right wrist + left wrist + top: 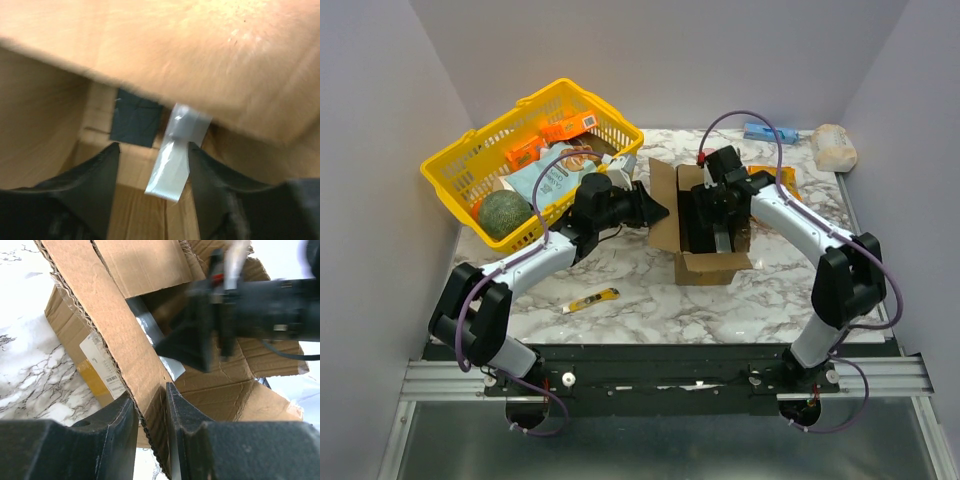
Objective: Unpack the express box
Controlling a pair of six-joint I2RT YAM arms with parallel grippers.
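The express box stands open in the middle of the marble table, a brown carton with its flaps spread. My left gripper is part open around the box's left flap; the corrugated edge runs between its two fingers. My right gripper reaches down inside the box, jaws open. In the right wrist view a silvery strip hangs between the fingers, close against the right one, and a dark flat piece lies deeper in. A white label and yellow sticker show on the box's side.
A yellow basket with a green melon and packets sits at the back left. A yellow utility knife lies near the front. An orange packet, a blue item and a white bundle lie at the back right.
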